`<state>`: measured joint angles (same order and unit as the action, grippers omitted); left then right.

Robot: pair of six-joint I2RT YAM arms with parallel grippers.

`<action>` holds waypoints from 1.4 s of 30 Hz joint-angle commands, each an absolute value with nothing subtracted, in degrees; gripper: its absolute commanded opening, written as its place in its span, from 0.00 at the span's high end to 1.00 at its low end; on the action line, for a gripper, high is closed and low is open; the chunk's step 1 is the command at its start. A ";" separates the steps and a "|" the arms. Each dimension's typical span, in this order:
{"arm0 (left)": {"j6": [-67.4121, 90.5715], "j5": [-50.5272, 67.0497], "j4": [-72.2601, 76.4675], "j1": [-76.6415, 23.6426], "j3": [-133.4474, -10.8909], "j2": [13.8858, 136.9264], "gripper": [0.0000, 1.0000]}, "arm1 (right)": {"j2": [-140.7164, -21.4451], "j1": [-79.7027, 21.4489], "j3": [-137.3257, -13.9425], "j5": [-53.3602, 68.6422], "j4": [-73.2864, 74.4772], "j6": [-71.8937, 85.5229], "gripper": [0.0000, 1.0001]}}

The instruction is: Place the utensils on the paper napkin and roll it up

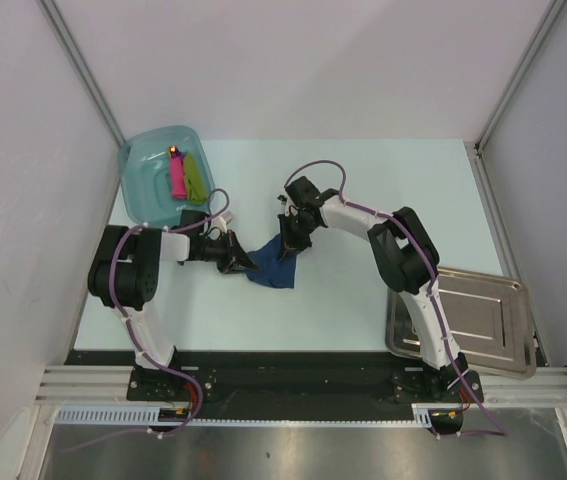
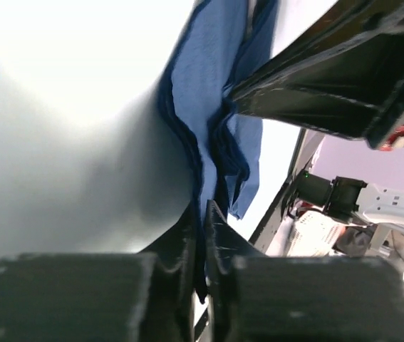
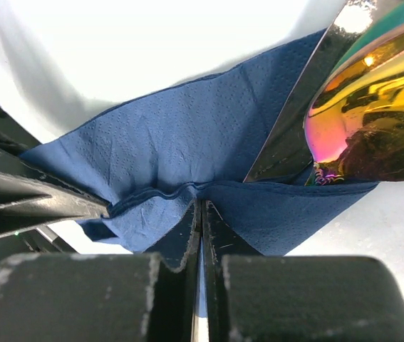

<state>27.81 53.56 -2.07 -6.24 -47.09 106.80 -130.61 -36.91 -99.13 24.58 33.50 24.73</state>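
Paper napkin (image 3: 180, 149) pinched by left pincer (image 2: 202, 217) and right pincer (image 3: 200, 208), pale table (image 1: 348, 300), white walls (image 1: 293, 70)

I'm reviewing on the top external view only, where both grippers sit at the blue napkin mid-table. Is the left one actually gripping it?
Observer: Yes. The left wrist view shows the left gripper shut on the paper napkin's bunched edge.
Operator: And the right?
Observer: The right gripper is shut on a crease of it.
Operator: Anything else there?
Observer: In the right wrist view, a shiny gold object overlaps the napkin's corner.
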 commanded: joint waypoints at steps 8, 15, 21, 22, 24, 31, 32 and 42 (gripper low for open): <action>33.13 57.39 8.08 -13.44 -48.61 100.81 0.99 | -135.79 -37.62 -97.03 15.38 29.88 23.99 1.00; 39.37 56.34 17.74 -17.92 -49.04 106.96 0.96 | -135.62 -37.09 -96.86 14.85 29.79 24.35 1.00; 40.61 52.92 18.38 -19.95 -49.04 111.88 0.95 | -134.91 -36.65 -96.15 14.85 29.62 24.52 1.00; 39.04 52.13 17.06 -19.86 -49.13 112.41 0.95 | -134.83 -36.48 -96.15 14.94 29.62 24.61 1.00; 34.57 48.44 10.59 -19.86 -50.62 113.90 0.96 | -134.48 -36.30 -96.07 15.55 29.62 24.78 1.00; 31.20 45.97 4.49 -18.72 -51.77 116.01 0.99 | -131.58 -35.34 -97.03 20.73 29.01 23.56 0.97; 30.85 45.79 3.79 -18.72 -51.94 116.02 0.99 | -130.88 -34.90 -97.21 22.57 28.74 23.38 0.95; 29.80 46.14 3.43 -18.81 -52.91 116.37 1.00 | -122.00 -26.73 -89.14 43.31 16.73 32.50 0.86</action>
